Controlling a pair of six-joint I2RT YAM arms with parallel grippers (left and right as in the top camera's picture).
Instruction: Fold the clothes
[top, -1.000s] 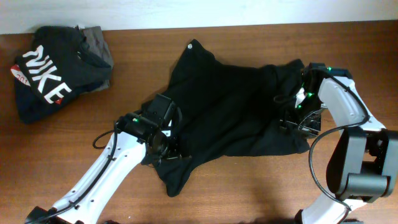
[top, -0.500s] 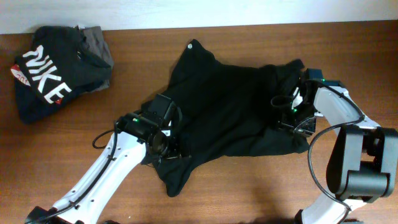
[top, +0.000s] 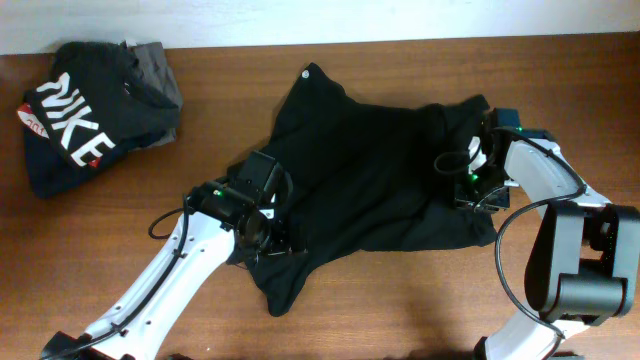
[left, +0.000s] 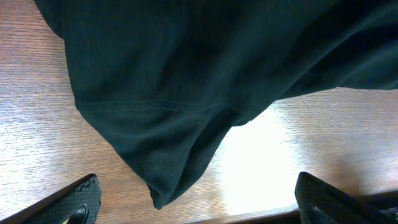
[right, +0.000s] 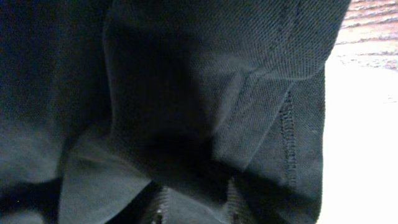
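Note:
The clothes (top: 370, 170), a black T-shirt with a small white mark (top: 307, 73) by the collar, lie crumpled across the middle of the table. My left gripper (top: 268, 232) hovers over the shirt's lower left part. It is wide open, and in the left wrist view a hanging sleeve tip (left: 168, 180) lies between the far-apart fingers (left: 78, 202) without touching them. My right gripper (top: 468, 185) sits on the shirt's right side. In the right wrist view black fabric (right: 186, 74) fills the frame, and the right gripper (right: 198, 199) is closing on a fold with a stitched hem.
At the back left lies a dark garment with white NIKE lettering (top: 75, 120) on top of a grey folded garment (top: 155, 65). Bare wooden table (top: 420, 300) shows in front of the shirt and beside the hem (right: 367, 124).
The right gripper lowered a little onto the shirt, then its jaws narrowed on the fabric fold. The left arm and the shirt's outline have not moved.

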